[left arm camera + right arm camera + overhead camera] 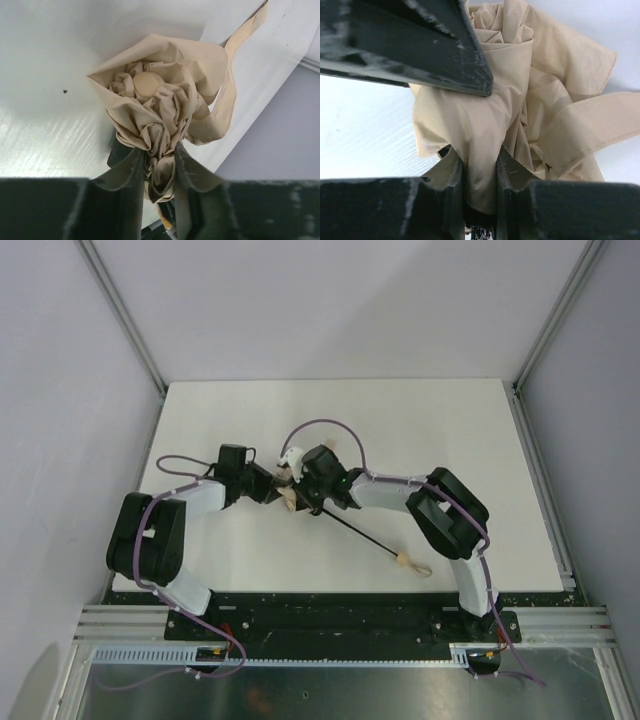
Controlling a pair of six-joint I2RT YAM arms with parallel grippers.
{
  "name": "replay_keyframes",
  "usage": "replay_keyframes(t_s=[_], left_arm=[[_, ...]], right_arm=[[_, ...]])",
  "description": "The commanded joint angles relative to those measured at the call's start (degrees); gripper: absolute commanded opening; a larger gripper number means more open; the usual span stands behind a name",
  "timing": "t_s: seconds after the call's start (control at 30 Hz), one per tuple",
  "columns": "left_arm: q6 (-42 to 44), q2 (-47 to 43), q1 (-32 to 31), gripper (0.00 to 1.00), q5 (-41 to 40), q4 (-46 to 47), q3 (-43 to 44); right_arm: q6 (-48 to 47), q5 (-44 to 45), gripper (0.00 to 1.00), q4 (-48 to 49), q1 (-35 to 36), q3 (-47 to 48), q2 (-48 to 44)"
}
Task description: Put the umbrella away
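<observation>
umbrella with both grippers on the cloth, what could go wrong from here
1. The left gripper and right gripper pinch only loose folds of the umbrella. The cloth may slip out or strain if the arms pull apart.
2. The shaft sticks out long, with the handle down at the table. It could drag or swing when moved.
3. The strap hangs free and might snag.

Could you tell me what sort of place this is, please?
Probably a robotics lab test cell: a white table enclosed by plain grey panels on aluminium framing, with a left arm and a right arm bolted along its near edge.
</observation>
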Motion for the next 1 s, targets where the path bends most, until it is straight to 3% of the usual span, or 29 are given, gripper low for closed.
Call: replay_keyframes(t_s=[0.0, 0.07, 0.17, 0.33, 0.57, 0.73, 0.97], left_arm=[[9.9, 0.3, 0.0, 0.50, -3.9, -7.9, 0.1], [11.4, -1.3, 0.1, 0.75, -3.1, -7.4, 0.4], [12.4, -4.6, 0.1, 0.94, -2.6, -6.1, -0.3], [12.4, -6.2, 0.1, 0.99, -0.7, -4.1, -1.2], [10.9, -0.8, -0.2, 0.98, 1.2, -3.1, -2.8], [10.0, 0.5, -2.1, 0.83, -2.3, -3.1, -4.7], [11.4, 1.2, -2.8, 0.26, -6.2, -3.2, -5.2]], right_arm=[[14.5, -25.6, 0.00, -4.3, -5.0, -2.2, 7.1], [17.9, -32.5, 0.00, -3.3, -6.3, -2.9, 8.5], [21.3, -38.8, 0.00, -1.9, -7.9, -3.6, 10.5], [27.2, -46.4, 0.00, 2.5, -10.5, -4.3, 13.3], [35.6, -53.4, 0.00, 9.2, -13.3, -4.4, 15.7], [40.1, -56.0, 0.00, 14.2, -13.7, -4.3, 16.1], [41.3, -55.3, 0.00, 14.8, -13.2, -4.4, 14.2]])
